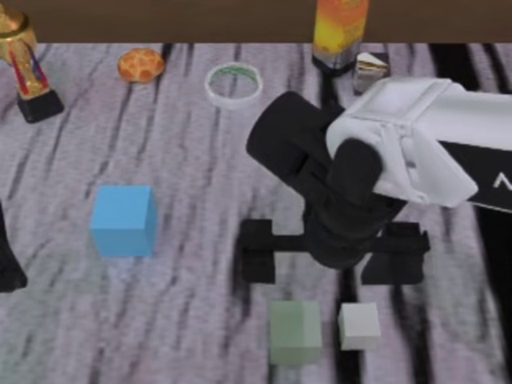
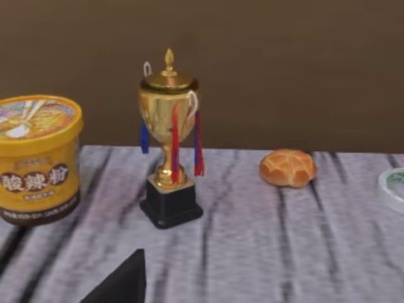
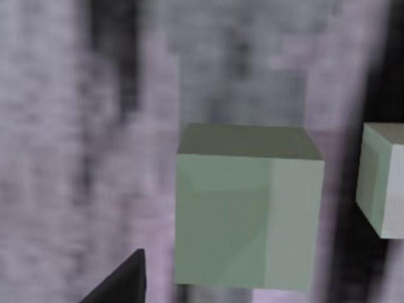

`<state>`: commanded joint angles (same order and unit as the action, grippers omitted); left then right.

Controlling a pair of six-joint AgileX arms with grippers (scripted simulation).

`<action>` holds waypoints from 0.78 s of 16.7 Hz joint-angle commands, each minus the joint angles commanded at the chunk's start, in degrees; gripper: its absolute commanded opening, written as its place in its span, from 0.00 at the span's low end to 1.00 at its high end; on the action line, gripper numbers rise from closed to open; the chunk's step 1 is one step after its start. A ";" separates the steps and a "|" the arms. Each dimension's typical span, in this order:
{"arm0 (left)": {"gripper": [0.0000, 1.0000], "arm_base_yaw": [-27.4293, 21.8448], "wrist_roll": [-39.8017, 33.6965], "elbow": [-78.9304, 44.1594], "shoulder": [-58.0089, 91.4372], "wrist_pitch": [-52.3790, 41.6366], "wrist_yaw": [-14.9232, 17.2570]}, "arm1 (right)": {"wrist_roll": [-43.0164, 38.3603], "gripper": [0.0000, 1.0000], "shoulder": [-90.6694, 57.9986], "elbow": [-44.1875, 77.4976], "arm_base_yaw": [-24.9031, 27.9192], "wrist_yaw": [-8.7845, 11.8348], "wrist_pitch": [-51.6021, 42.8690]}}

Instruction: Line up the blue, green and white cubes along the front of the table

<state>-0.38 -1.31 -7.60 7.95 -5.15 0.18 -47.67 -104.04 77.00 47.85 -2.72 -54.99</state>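
Hovering just behind the green cube (image 1: 295, 331), our right gripper (image 1: 332, 252) has its fingers spread wide and holds nothing. The white cube (image 1: 359, 326) sits just right of the green cube, near the table's (image 1: 184, 336) front edge; the blue cube (image 1: 122, 221) lies well left, farther back.

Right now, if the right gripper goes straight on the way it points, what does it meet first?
Most likely the green cube: it sits dead ahead in the wrist view, the white cube off to one side. The right gripper is open.
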 joint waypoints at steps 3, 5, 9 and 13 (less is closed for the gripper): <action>1.00 -1.60 -1.55 -9.39 11.07 -6.33 -0.04 | 5.59 1.00 10.66 -8.40 -4.98 -2.11 5.02; 1.00 -2.93 -2.78 -17.12 21.37 -11.69 -0.10 | 10.18 1.00 18.95 -15.88 -9.18 -3.44 8.69; 1.00 -5.91 -5.30 -33.56 45.90 -23.56 -0.24 | 20.41 1.00 37.60 -33.73 -18.68 -4.92 16.80; 1.00 -9.02 -7.76 -49.33 69.14 -35.38 -0.32 | 30.44 1.00 58.17 -51.64 -28.34 -4.24 26.06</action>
<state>-9.40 -9.07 -56.93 77.09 -40.52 -0.14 -17.23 -45.87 25.36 19.51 -6.96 -28.93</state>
